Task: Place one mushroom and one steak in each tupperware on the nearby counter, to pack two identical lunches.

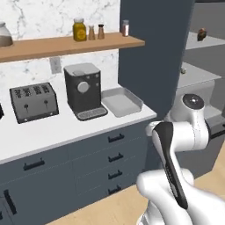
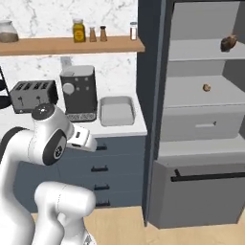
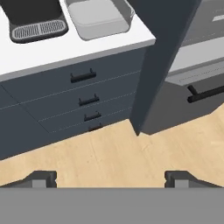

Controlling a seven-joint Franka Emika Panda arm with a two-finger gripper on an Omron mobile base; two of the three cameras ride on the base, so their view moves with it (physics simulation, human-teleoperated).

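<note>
Tupperware (image 1: pixel 121 102) sitting empty on table (image 1: pixel 66 129) beside coffee machine (image 1: pixel 83 90), ready for filling; end effector (image 3: pixel 111 178) released, holding nothing, aimed floorward.

A black-and-grey boxy coffee machine (image 1: pixel 83 90) stands beside a dark four-slot metal toaster (image 1: pixel 34 101). On the light brown wooden wall shelf (image 1: pixel 66 46), toward its right end, stands a yellow glass jar (image 1: pixel 79 30).

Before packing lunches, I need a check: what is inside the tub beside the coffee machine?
The tub on the counter looks empty: bare grey floor, no food. Its near wall hides nothing much.
</note>
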